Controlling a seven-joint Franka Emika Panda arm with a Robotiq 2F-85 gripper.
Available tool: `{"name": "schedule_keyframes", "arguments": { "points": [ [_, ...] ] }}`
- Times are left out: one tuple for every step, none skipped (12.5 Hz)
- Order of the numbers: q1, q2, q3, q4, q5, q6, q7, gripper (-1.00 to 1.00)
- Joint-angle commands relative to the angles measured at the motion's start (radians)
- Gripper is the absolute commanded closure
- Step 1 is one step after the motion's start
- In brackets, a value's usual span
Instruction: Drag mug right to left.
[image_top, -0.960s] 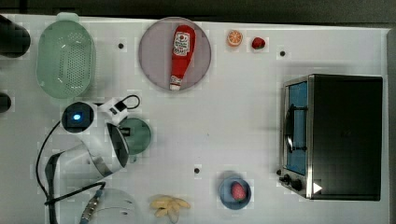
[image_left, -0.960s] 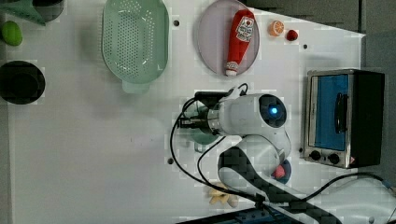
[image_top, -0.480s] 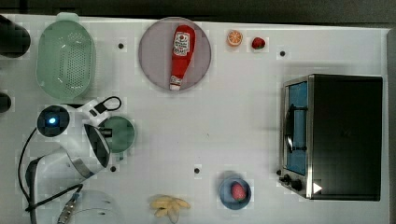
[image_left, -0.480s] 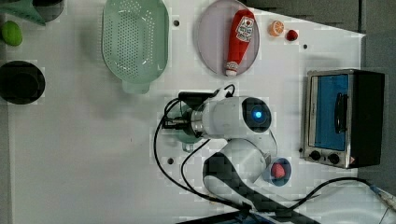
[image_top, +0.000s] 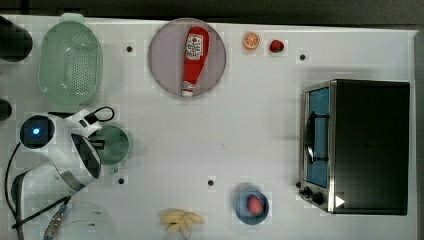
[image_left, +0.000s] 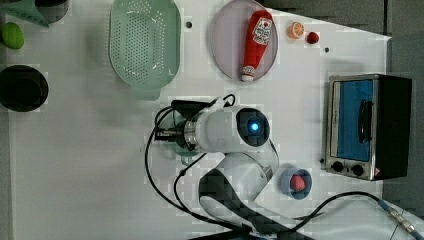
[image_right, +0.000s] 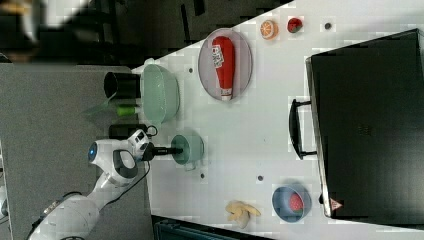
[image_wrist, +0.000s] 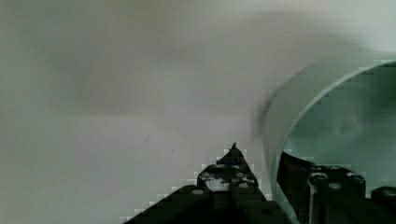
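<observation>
The teal-green mug (image_top: 114, 145) stands on the white table, toward the top view's left, below the colander. My gripper (image_top: 98, 145) is letting go of its rim on the side toward the top view's left. In the wrist view the mug's wall (image_wrist: 285, 112) runs between my fingers, with one finger (image_wrist: 231, 167) outside and the other inside the cup, and the gripper (image_wrist: 261, 161) is opening. The right view shows the mug (image_right: 191, 149) upright with the gripper (image_right: 175, 150) at its rim. In the left view the arm covers most of the mug (image_left: 186, 158).
A pale green colander (image_top: 70, 62) lies just beyond the mug. A plate with a ketchup bottle (image_top: 192, 57), an orange slice (image_top: 251, 40) and a strawberry (image_top: 276, 46) sit along the far edge. A toaster oven (image_top: 357, 145), a blue bowl (image_top: 252, 205) and bananas (image_top: 181, 220) lie elsewhere.
The arm and the mug have slid together toward the top view's left, about a mug's width over the last second. Nothing else has moved.
</observation>
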Motion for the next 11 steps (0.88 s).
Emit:
{"name": "schedule_keyframes", "arguments": {
  "points": [
    [0.012,-0.056,-0.029,0.018,-0.003,-0.022,0.093,-0.05],
    [0.011,-0.095,-0.037,0.015,-0.002,-0.072,0.093,-0.28],
    [0.005,-0.142,-0.047,0.015,0.0,-0.121,0.093,-0.52],
    [-0.002,-0.195,-0.061,0.016,0.0,-0.168,0.093,-0.74],
    [-0.013,-0.253,-0.08,0.017,0.005,-0.206,0.093,-1.0],
    [-0.025,-0.313,-0.102,0.017,0.008,-0.239,0.093,-1.0],
    [-0.038,-0.374,-0.129,0.018,0.008,-0.268,0.093,-1.0],
    [-0.053,-0.434,-0.165,0.022,0.008,-0.296,0.093,-1.0],
    [-0.068,-0.488,-0.21,0.029,0.008,-0.325,0.093,-1.0],
    [-0.081,-0.535,-0.259,0.039,0.008,-0.36,0.093,-1.0],
    [-0.094,-0.578,-0.311,0.053,0.008,-0.411,0.093,-1.0]
  ]
}}
